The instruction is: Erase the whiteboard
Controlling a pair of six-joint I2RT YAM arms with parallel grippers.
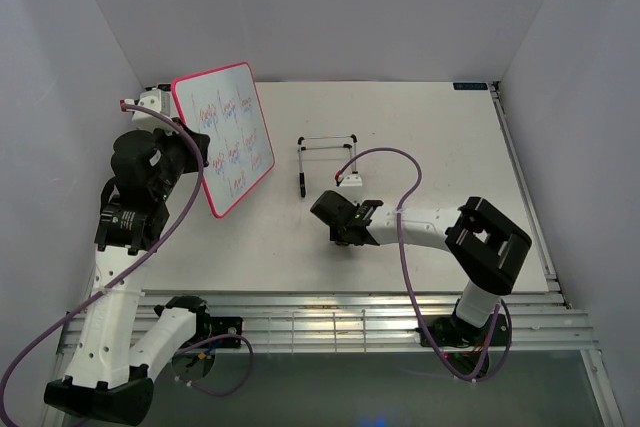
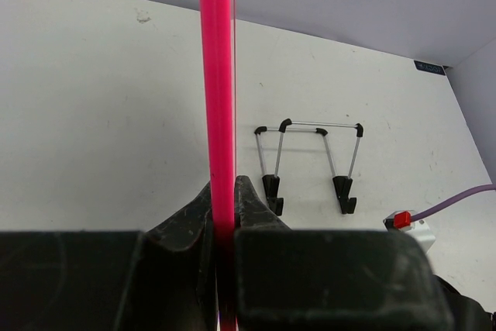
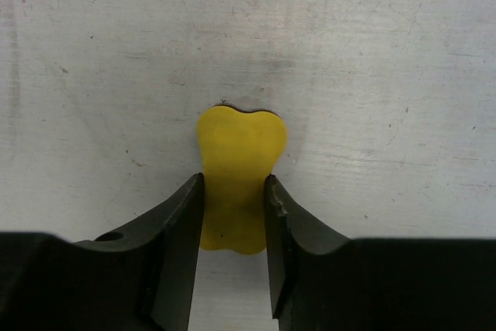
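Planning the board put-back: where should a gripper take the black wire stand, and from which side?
Probably the wire stand by its far crossbar, from above, fingers straddling it. That bar is straight, bare, and away from the right gripper working near the feet. The wire is thin, so close fully.

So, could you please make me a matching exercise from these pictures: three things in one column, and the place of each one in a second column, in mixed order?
Things:
1. whiteboard
2. yellow eraser
3. black wire stand

Places:
a. pinched between the fingers of the right gripper
b. on the table, touched by no gripper
c. gripped at its pink frame by the left gripper, raised off the table

Pairs: 1-c, 2-a, 3-b
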